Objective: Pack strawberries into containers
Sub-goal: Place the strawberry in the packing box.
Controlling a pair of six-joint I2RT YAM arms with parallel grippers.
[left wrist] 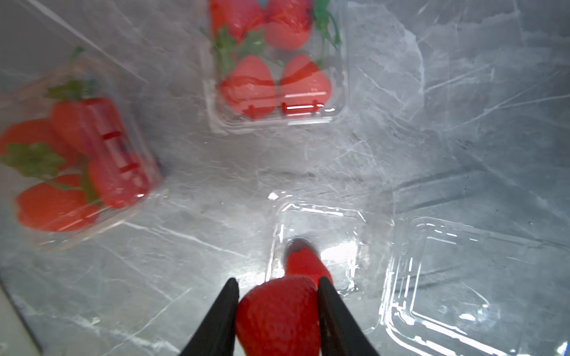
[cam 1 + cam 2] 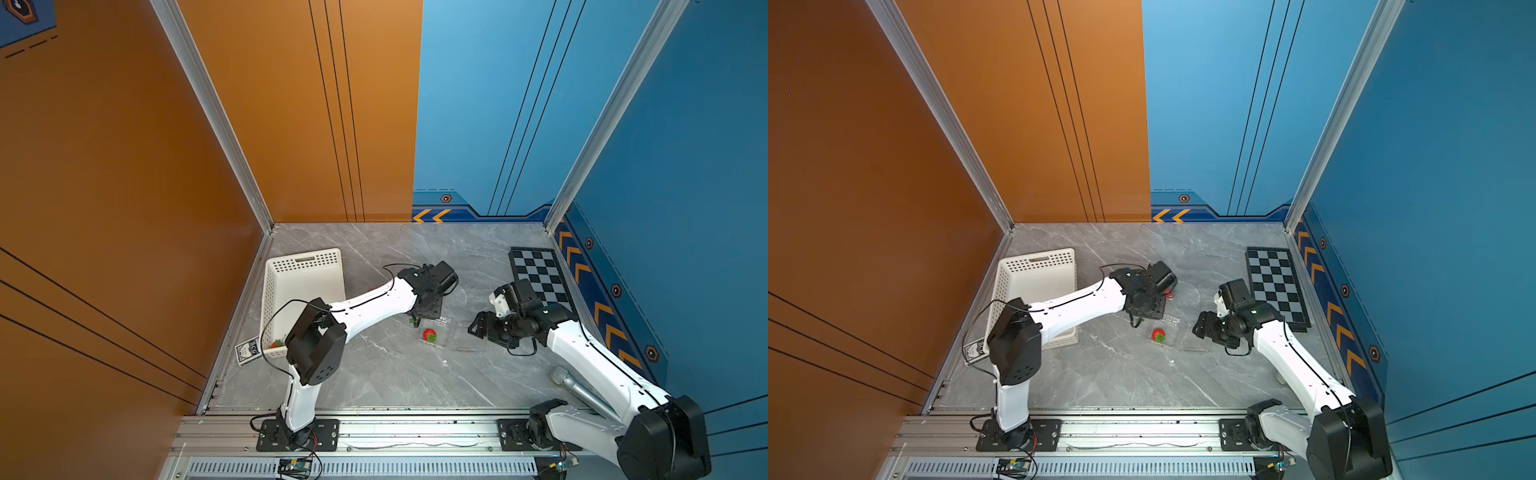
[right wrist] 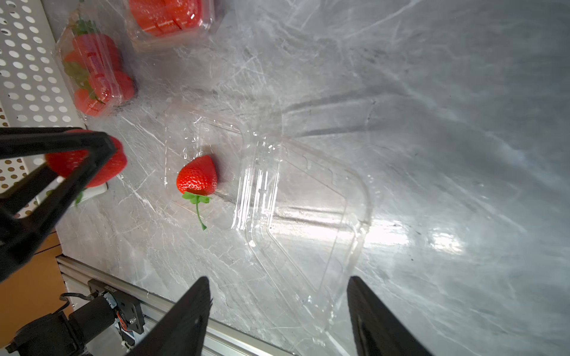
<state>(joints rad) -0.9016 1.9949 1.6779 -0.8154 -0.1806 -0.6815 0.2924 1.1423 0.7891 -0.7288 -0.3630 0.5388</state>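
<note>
One strawberry (image 1: 277, 320) is pinched in my left gripper (image 1: 278, 282), another berry (image 3: 197, 177) lies in the open container (image 1: 314, 215) just beyond; my right gripper (image 3: 279, 286) gapes empty.

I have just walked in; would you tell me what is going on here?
The robot is midway through a packing job. The left gripper holds a strawberry between its fingers close to the open container, which already has one berry inside. The right gripper hangs open and empty by its lid. Two more containers sit closed and full of berries.
</note>
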